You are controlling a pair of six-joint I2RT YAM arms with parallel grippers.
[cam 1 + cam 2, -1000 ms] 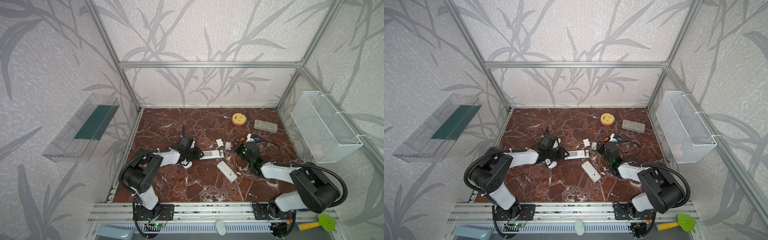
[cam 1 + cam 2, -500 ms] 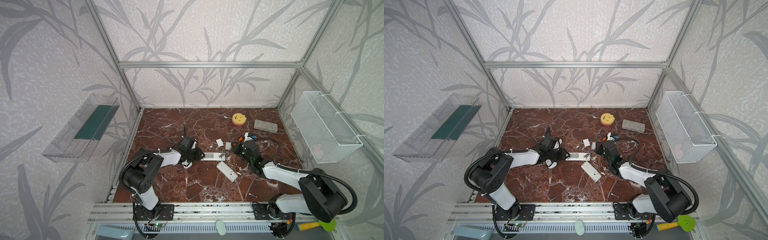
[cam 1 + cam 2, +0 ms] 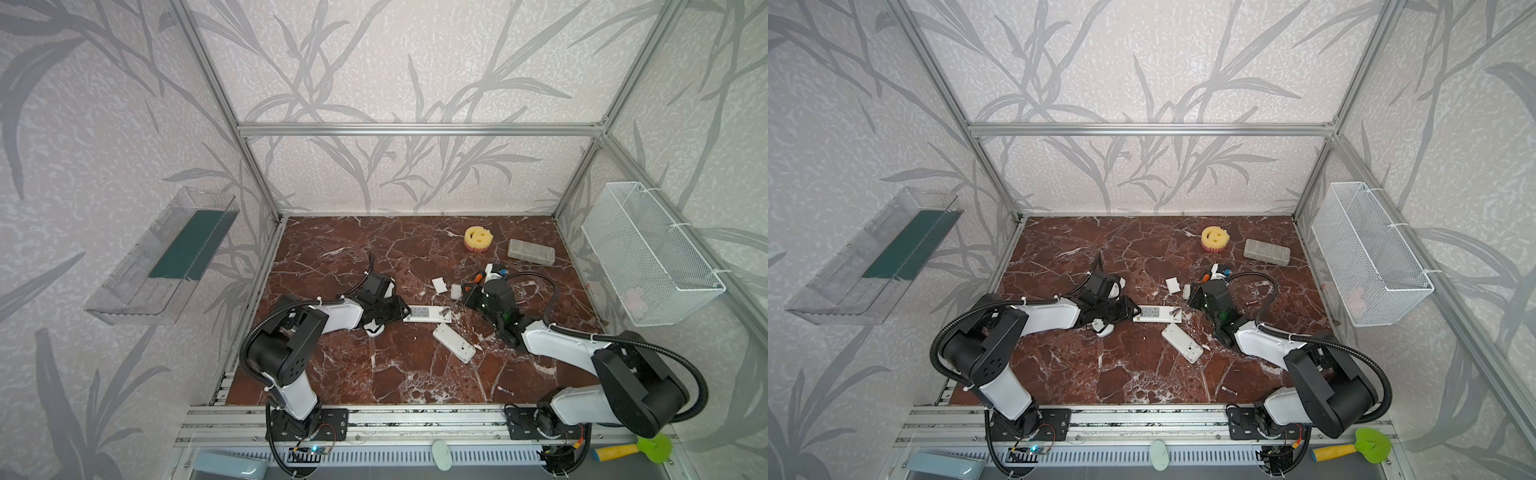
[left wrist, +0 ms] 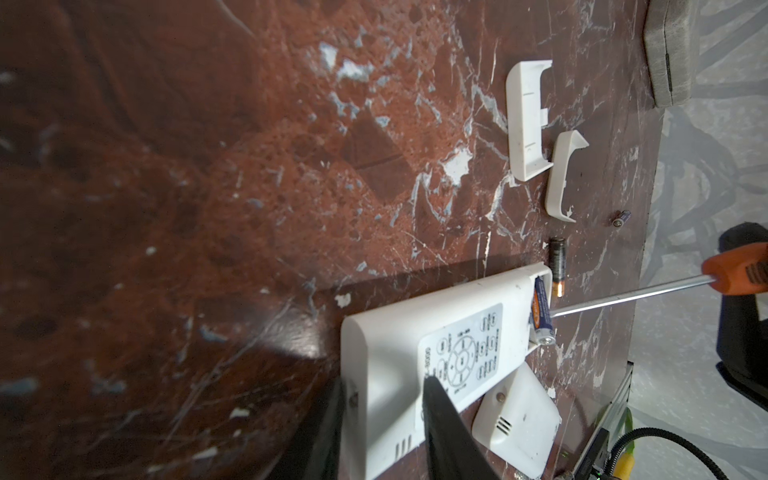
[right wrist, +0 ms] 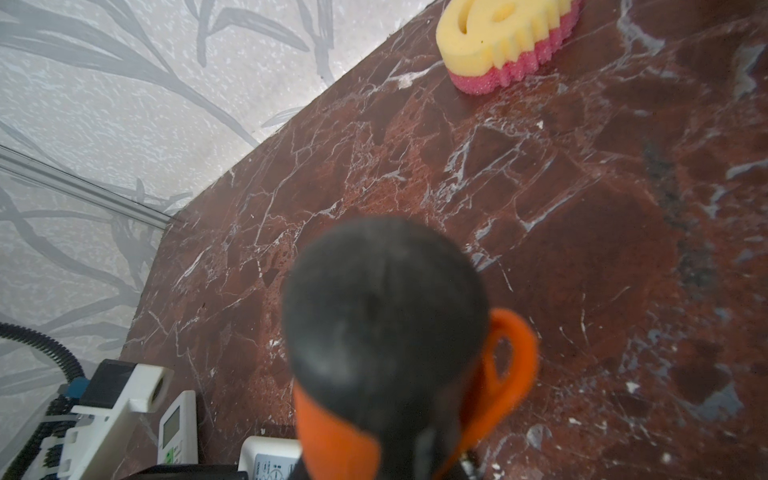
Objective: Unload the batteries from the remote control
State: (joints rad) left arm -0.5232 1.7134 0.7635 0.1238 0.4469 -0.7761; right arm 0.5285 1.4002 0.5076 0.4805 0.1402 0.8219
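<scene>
Two jobs mid-frame: left gripper [image 3: 401,311] pins white rectangular remote control [image 3: 428,313] steady; right gripper [image 3: 468,291] clasps orange-handled screwdriver [image 4: 615,300], apparently prying blue cylindrical battery [image 4: 541,311].

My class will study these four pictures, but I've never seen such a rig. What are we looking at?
Two robot arms work on a marble-patterned table. The top views come from two overhead cameras; the other two from a camera on each wrist. The left arm's jaws clamp a white remote control, one blue battery in its open bay. The right arm's jaws hold an orange-handled screwdriver, tip at that battery. Loose: a dark battery, two white covers, a second remote, a yellow sponge.
</scene>
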